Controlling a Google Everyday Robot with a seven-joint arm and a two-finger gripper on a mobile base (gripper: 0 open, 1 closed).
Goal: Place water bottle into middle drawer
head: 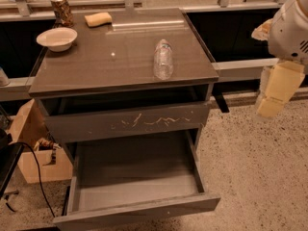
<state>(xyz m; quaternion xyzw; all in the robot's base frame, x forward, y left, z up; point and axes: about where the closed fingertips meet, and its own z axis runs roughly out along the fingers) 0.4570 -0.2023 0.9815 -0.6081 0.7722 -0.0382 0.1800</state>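
Task barely begun: the water bottle point(163, 59) lies on the worktop point(106, 66) above the open middle drawer point(139, 213), gripper point(275, 93) hanging mid-right, open and empty.

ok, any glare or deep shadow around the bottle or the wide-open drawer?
Camera view: small glare dot on the cabinet top left of the water bottle; middle drawer dim but readable; gripper brightly lit at far right, off the cabinet.
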